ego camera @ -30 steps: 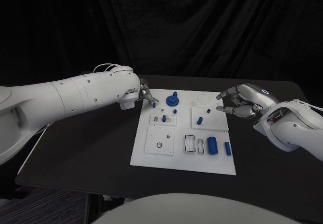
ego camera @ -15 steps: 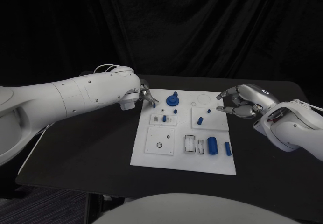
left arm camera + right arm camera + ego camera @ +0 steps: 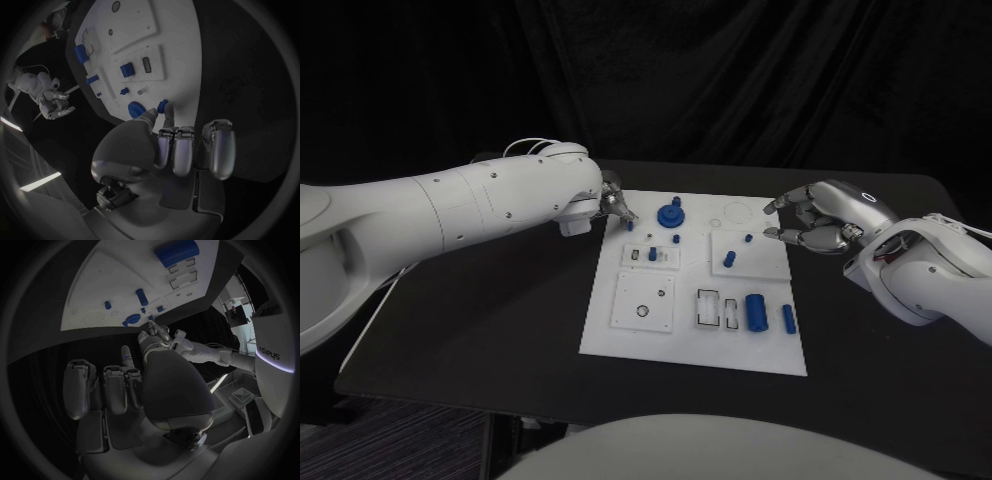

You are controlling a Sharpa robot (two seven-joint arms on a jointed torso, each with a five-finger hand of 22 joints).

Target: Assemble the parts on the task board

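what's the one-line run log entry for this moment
left hand: fingertips at small blue part on task board far-left corner | right hand: curled, holds nothing, beside board's right edge | stage: assembly underway

Matt white plastic task board (image 3: 694, 330) on a matt black bench (image 3: 488, 320); blue parts (image 3: 754, 311) look smooth plastic.

We see our left hand (image 3: 181, 150) pinching a small blue peg (image 3: 164, 105) at the white task board's (image 3: 178, 60) edge.
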